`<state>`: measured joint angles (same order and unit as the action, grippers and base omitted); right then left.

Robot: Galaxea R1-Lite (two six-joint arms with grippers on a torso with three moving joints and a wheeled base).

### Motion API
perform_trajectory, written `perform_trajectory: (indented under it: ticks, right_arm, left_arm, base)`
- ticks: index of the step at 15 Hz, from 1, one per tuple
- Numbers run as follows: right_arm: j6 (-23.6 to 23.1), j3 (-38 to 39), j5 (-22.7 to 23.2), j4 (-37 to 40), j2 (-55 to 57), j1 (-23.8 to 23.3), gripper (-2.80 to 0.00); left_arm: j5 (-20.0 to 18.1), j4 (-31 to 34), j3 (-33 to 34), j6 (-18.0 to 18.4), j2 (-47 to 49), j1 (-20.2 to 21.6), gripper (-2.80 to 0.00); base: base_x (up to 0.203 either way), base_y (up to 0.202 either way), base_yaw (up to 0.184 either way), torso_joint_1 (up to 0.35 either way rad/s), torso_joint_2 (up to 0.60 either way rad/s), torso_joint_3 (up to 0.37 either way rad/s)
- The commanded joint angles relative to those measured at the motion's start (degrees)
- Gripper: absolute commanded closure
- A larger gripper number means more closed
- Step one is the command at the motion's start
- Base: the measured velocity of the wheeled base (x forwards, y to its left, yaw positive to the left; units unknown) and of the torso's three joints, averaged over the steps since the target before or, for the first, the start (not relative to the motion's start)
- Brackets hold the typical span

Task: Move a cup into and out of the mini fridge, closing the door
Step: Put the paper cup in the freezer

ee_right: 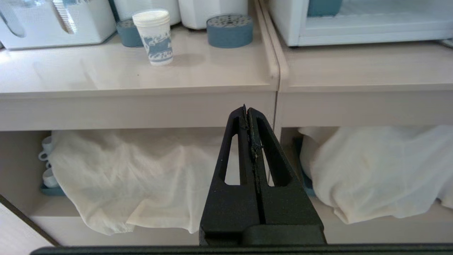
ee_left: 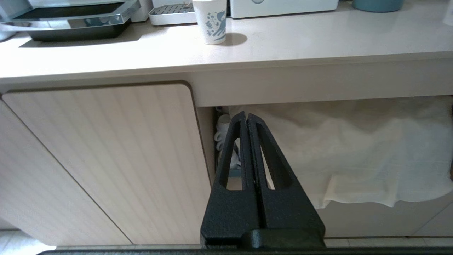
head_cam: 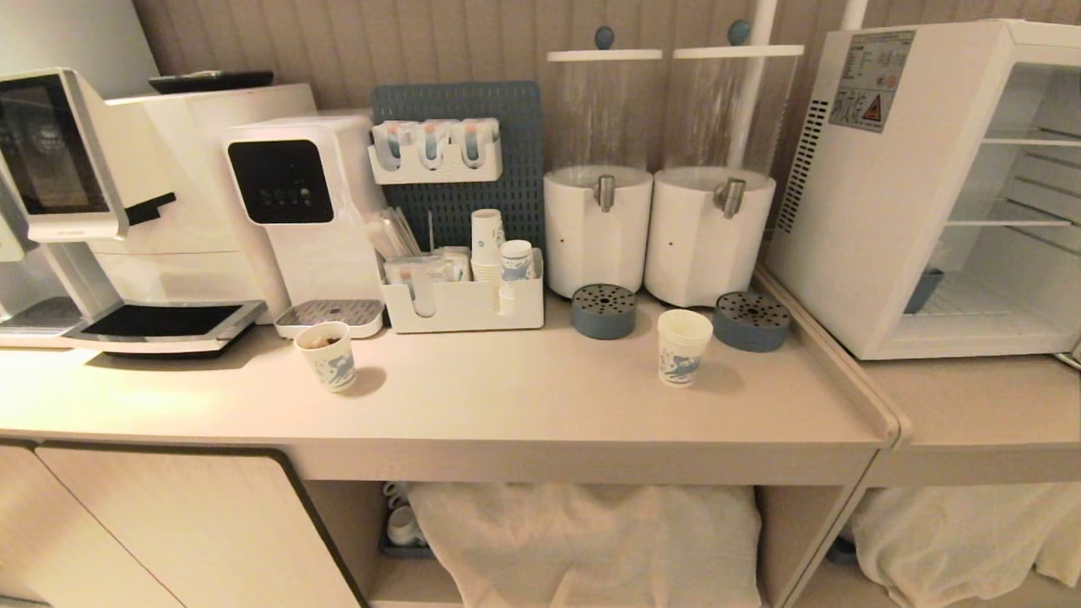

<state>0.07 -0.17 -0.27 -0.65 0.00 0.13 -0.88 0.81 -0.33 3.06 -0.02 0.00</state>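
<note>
Waiting low in front of the counter, both grippers were pressed shut and empty.

Each of the 2 arms looked parked: the left gripper [ee_left: 247,118] and right gripper [ee_right: 246,110], matte black tapered fingers closed tip to tip, hung below the counter edge. The cup [ee_right: 154,35], thin white paper with a blue print, stood upright on the smooth beige counter [head_cam: 524,397], above and ahead of the right gripper, slightly toward its left. The mini fridge [head_cam: 878,219], a boxy white shell with wire shelves, sat open farther right, probably ready to receive it; its door was not visible.
</note>
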Motion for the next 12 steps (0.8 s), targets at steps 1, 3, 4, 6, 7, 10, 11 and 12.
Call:
perform_trajectory:
  ticks: [1,3,4,6,7,10,11,12]
  right_arm:
    - [0.01,-0.02,0.00,-0.06,0.09,0.04,0.00]
    - [0.01,0.00,0.00,-0.06,0.09,0.04,0.00]
    - [0.01,0.00,0.00,-0.06,0.09,0.04,0.00]
    - [0.01,0.00,0.00,-0.06,0.09,0.13,0.00]
    - [0.01,-0.04,0.00,-0.06,0.09,0.07,0.00]
    - [0.00,-0.09,0.00,0.07,0.00,0.04,0.00]
    - [0.04,-0.07,-0.08,-0.14,0.00,0.04,0.00]
    - [0.37,-1.35,-0.10,0.03,0.01,0.04,0.00]
  left_arm:
    - [0.00,-0.02,-0.02,0.01,-0.15,0.00,0.00]
    - [0.00,-0.11,-0.02,0.11,-0.15,0.01,0.00]
    - [0.00,-0.11,-0.02,0.19,-0.09,0.02,0.00]
    - [0.00,-0.02,-0.02,-0.08,-0.15,0.00,0.00]
    - [0.00,-0.02,-0.02,-0.08,-0.12,0.00,0.00]
    - [0.03,-0.02,-0.02,-0.16,-0.15,0.09,0.00]
    - [0.09,-0.02,-0.02,-0.25,-0.15,0.00,0.00]
    - [0.09,-0.11,-0.02,-0.34,-0.06,0.04,0.00]
  base:
    - [0.000,0.000,0.000,0.000,0.00,0.000]
    - [0.000,0.000,0.000,0.000,0.00,0.000]
    - [0.000,0.000,0.000,0.000,0.00,0.000]
    - [0.127,0.000,0.007,-0.003,0.00,0.005]
    - [0.150,0.000,-0.010,0.007,0.01,0.002]
    - [0.032,0.000,-0.002,0.001,0.01,0.000]
    - [0.000,0.000,0.000,0.000,0.00,0.000]
    - [0.000,0.000,0.000,0.000,0.00,0.000]
